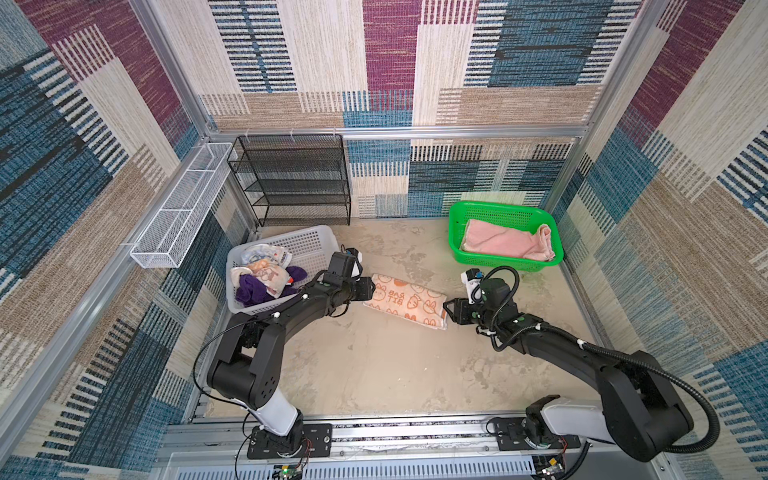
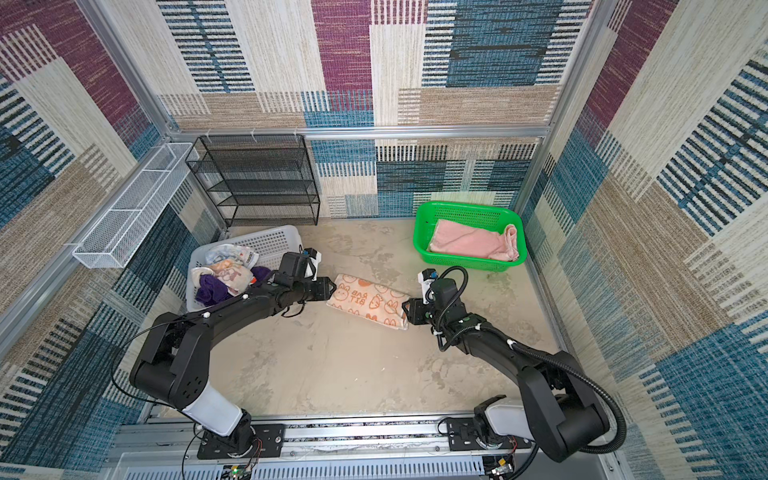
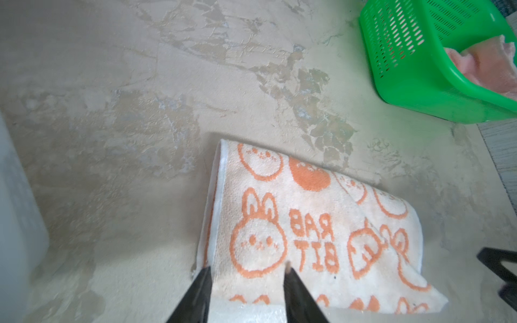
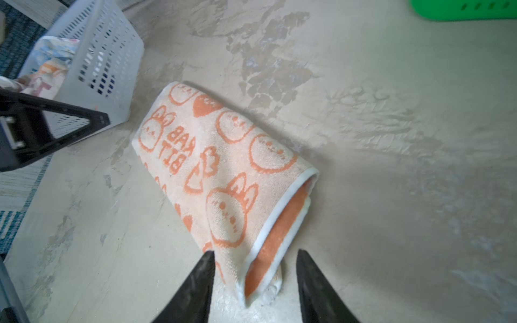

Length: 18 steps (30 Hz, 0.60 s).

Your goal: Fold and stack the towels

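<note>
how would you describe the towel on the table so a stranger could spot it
In a top view, find the beige table between the white basket and the green basket. One folded towel lies there, outside both. Unlike the pink towel in the green basket, it is pale with orange rabbit faces and the letters RAB BIT.

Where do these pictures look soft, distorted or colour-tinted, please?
In both top views the wide lens splays the frame posts outward, though the rabbit towel is sharp; in the left wrist view the green basket is oversaturated and tints the nearby tabletop green; in the right wrist view the right gripper is out of focus and the tabletop looks smeared.
</note>
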Motion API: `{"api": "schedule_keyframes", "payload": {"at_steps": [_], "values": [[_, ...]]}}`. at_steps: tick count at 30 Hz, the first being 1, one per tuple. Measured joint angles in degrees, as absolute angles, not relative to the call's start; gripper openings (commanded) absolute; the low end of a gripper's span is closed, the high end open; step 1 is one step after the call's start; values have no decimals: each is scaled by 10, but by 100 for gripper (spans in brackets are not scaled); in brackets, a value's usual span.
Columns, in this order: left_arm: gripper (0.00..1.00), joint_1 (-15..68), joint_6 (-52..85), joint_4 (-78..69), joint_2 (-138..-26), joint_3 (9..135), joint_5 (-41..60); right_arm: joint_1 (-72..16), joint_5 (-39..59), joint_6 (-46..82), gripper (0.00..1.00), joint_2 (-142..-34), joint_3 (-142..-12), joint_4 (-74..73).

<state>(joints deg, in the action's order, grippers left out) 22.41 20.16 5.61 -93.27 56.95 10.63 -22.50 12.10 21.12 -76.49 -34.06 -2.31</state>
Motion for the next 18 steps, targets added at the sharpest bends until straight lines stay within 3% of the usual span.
{"api": "schedule_keyframes", "payload": {"at_steps": [5, 13, 18], "values": [[47, 250, 199, 58, -936, 592, 110, -216, 113, 224, 39, -846, -376, -40], [36, 284, 200, 56, -984, 594, 124, -211, 126, 227, 35, -929, -419, -75], [33, 287, 208, 54, -1007, 570, 124, -209, 134, 229, 21, -953, -428, -81]]}}
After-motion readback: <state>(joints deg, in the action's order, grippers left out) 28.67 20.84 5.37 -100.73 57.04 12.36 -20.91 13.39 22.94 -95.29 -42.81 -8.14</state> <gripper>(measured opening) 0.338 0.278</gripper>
